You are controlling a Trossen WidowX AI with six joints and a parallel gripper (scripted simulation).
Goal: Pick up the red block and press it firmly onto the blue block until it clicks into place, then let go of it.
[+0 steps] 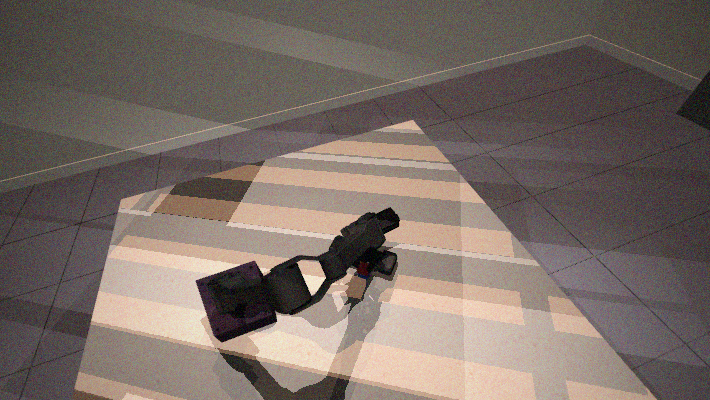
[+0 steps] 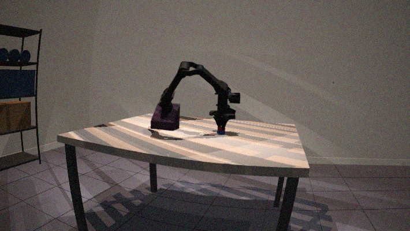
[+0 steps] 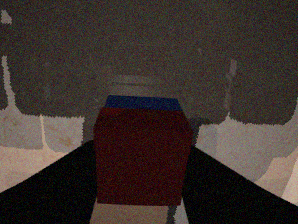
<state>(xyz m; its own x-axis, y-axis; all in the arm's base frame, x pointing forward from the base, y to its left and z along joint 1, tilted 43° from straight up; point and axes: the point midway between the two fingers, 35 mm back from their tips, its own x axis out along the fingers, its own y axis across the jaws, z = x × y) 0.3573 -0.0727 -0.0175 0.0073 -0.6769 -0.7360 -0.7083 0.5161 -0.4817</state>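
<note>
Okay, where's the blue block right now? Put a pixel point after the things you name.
In the exterior view, the blue block [image 1: 363,276] [image 2: 221,133] [image 3: 143,103] sits on the table [image 2: 185,168], directly under the red block [image 1: 363,268] [image 2: 220,128] [image 3: 142,160].

From up here I've got the arm's purple base [image 1: 268,320] sitting on the counter [image 1: 425,355], the black arm [image 1: 290,290] reaching up and to the right of my picture. Just under its far end, there's the red block [image 1: 363,269] — mostly tucked beneath the arm — and a thin bit of the blue block [image 1: 363,277] peeking out at its edge. Bands of light and shade stripe the counter, tiled floor [image 1: 610,210] beyond.
</note>
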